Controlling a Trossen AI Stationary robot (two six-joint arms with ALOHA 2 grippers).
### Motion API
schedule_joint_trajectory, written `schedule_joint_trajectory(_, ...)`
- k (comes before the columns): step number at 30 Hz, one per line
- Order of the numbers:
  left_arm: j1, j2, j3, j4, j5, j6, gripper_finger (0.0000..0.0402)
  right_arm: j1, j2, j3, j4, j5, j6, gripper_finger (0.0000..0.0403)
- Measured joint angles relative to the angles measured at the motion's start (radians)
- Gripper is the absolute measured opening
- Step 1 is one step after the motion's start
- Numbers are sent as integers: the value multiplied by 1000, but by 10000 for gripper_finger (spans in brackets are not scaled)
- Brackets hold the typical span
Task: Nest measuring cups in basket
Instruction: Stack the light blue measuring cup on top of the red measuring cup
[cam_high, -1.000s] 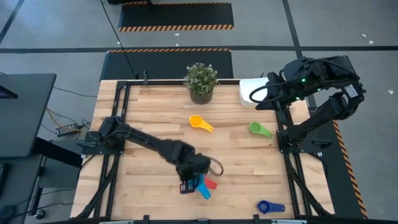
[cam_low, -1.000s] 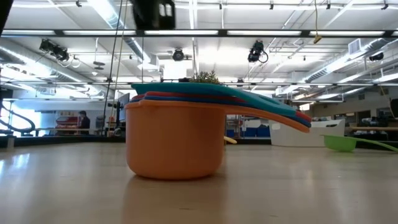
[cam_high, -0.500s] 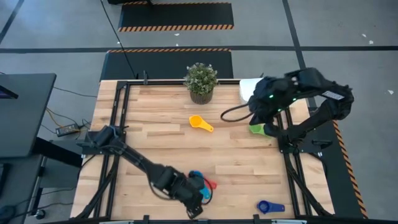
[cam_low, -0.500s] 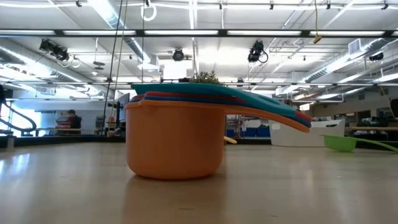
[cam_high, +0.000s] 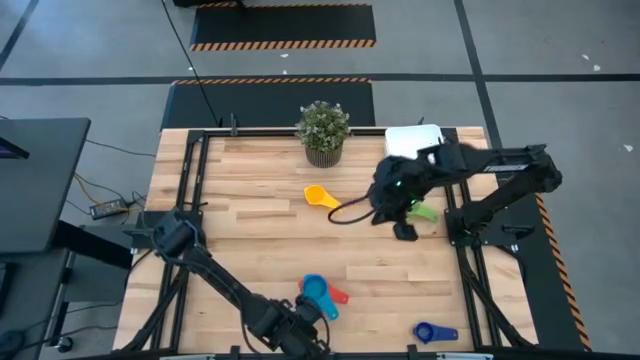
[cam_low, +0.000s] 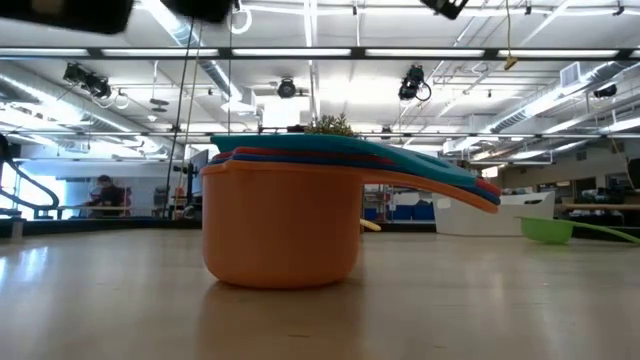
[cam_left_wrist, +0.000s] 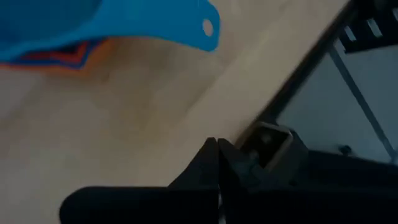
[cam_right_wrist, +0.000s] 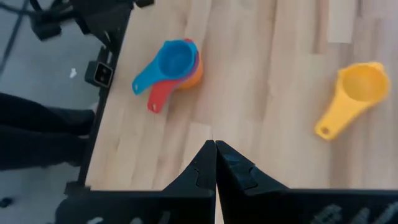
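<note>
Left gripper (cam_high: 300, 335) has drawn back past the nested cups (cam_high: 318, 295), right gripper (cam_high: 405, 228) swung inward, both jaws pressed together.

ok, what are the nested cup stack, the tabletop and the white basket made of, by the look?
Nested cup stack: likely moulded plastic, smooth matte walls, saturated solid colours, thin flat handles. Tabletop: looks like wood, butcher-block planks with visible grain and seams, light satin sheen in the low view. White basket: probably plastic, plain white with rounded corners; partly hidden, so less sure.
</note>
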Motion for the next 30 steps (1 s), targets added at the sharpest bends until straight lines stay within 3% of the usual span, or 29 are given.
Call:
schedule_joint_trajectory(10, 17, 60, 0, 8, -72, 32, 0, 69, 1, -267, 373, 73, 132, 5)
schedule_joint_trajectory(30, 113, 62, 1, 62, -149, 195, 0, 76, 1, -298, 397, 90, 127, 5)
